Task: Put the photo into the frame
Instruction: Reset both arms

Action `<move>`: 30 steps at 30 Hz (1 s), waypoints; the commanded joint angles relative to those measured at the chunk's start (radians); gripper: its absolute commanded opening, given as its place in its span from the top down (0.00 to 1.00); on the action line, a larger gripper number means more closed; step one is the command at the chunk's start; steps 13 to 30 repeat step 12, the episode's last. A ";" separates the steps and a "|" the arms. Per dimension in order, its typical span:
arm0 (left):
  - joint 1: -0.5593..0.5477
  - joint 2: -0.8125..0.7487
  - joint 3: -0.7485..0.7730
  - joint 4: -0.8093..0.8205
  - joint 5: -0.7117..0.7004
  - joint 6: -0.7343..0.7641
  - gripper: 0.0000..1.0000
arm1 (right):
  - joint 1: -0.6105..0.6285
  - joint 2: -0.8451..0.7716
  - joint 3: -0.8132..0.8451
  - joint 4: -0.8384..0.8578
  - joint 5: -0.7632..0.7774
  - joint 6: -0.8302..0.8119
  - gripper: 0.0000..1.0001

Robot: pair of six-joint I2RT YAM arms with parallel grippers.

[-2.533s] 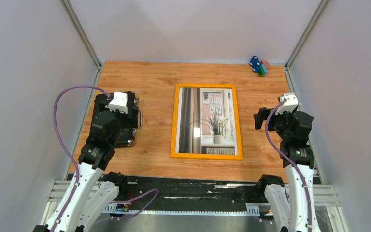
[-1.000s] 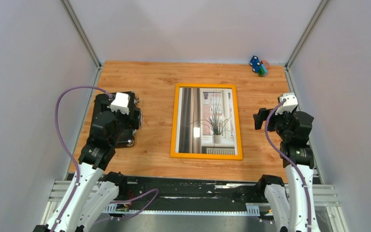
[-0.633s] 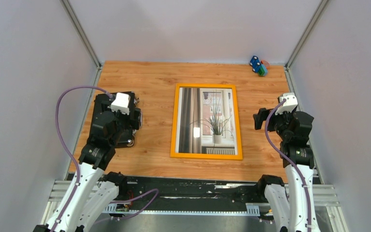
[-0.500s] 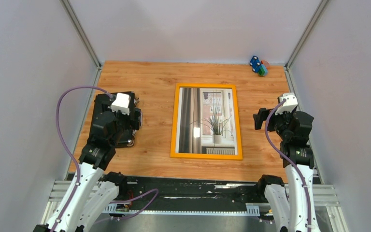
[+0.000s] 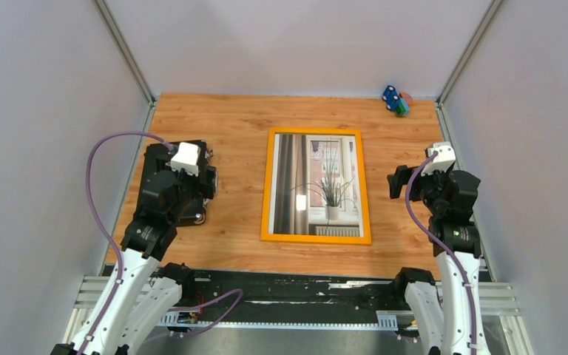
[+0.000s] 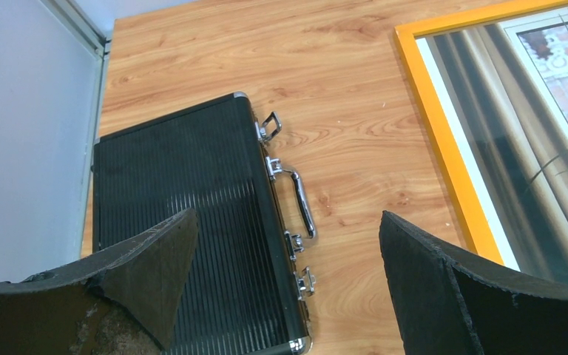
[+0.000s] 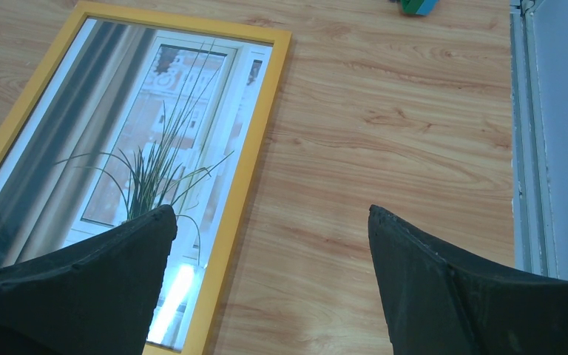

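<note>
— Since both arms hang with nothing in them, where does the photo (image 5: 318,185) lie from the jaws?

— It lies flat mid-table, inside the orange-tan frame (image 5: 265,188), all four rails showing around it. Seen from above, it is at 3 o'clock of the left gripper (image 6: 287,222) and at 9 o'clock of the right gripper (image 7: 270,214).

— And the long axis?

— It runs from 12 to 6 o'clock, away from the arm bases, so each gripper faces a long rail side-on.

— Which arm is nearer?

— The right one, I judge. Its fingers spread wide just beside the right rail, with bare wooden table (image 5: 222,118) under them. The left gripper, equally wide and empty, hovers over the black ribbed case (image 6: 177,192), whose handle and latches face 3 o'clock, toward the frame. A strip of table lies between case and rail.

— So what is left to do?

— Little, by the look of it. A glare on the picture suggests the pane lies over it, so the print seems seated. Whether anything backs it underneath cannot be told from here.

— Anything else about?

— Small coloured toy blocks (image 5: 396,101) at the 1 o'clock corner, well apart from both arms.
</note>
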 commanded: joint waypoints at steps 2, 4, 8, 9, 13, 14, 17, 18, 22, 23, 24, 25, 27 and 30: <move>0.007 -0.009 -0.005 0.041 0.012 0.003 0.00 | -0.006 -0.009 -0.009 0.031 -0.012 -0.009 0.00; 0.006 -0.009 -0.004 0.041 0.013 0.004 0.00 | -0.006 -0.009 -0.010 0.032 -0.012 -0.009 0.00; 0.006 -0.009 -0.005 0.040 0.015 0.003 0.00 | -0.006 -0.009 -0.010 0.032 -0.010 -0.009 0.00; 0.006 -0.009 -0.004 0.040 0.016 0.003 0.00 | -0.006 -0.008 -0.010 0.031 -0.010 -0.009 0.00; 0.006 -0.010 -0.006 0.040 0.015 0.003 0.00 | -0.006 -0.008 -0.008 0.032 -0.010 -0.009 0.00; 0.006 -0.010 -0.006 0.040 0.015 0.003 0.00 | -0.006 -0.008 -0.008 0.032 -0.010 -0.009 0.00; 0.006 -0.010 -0.006 0.040 0.015 0.003 0.00 | -0.006 -0.008 -0.008 0.032 -0.010 -0.009 0.00; 0.006 -0.010 -0.006 0.040 0.015 0.003 0.00 | -0.006 -0.008 -0.008 0.032 -0.010 -0.009 0.00; 0.006 -0.010 -0.006 0.040 0.015 0.003 0.00 | -0.006 -0.008 -0.008 0.032 -0.010 -0.009 0.00; 0.006 -0.010 -0.006 0.040 0.015 0.003 0.00 | -0.006 -0.008 -0.008 0.032 -0.010 -0.009 0.00; 0.006 -0.010 -0.006 0.040 0.015 0.003 0.00 | -0.006 -0.008 -0.008 0.032 -0.010 -0.009 0.00; 0.006 -0.010 -0.006 0.040 0.015 0.003 0.00 | -0.006 -0.008 -0.008 0.032 -0.010 -0.009 0.00; 0.006 -0.010 -0.006 0.040 0.015 0.003 0.00 | -0.006 -0.008 -0.008 0.032 -0.010 -0.009 0.00; 0.006 -0.010 -0.006 0.040 0.015 0.003 0.00 | -0.006 -0.008 -0.008 0.032 -0.010 -0.009 0.00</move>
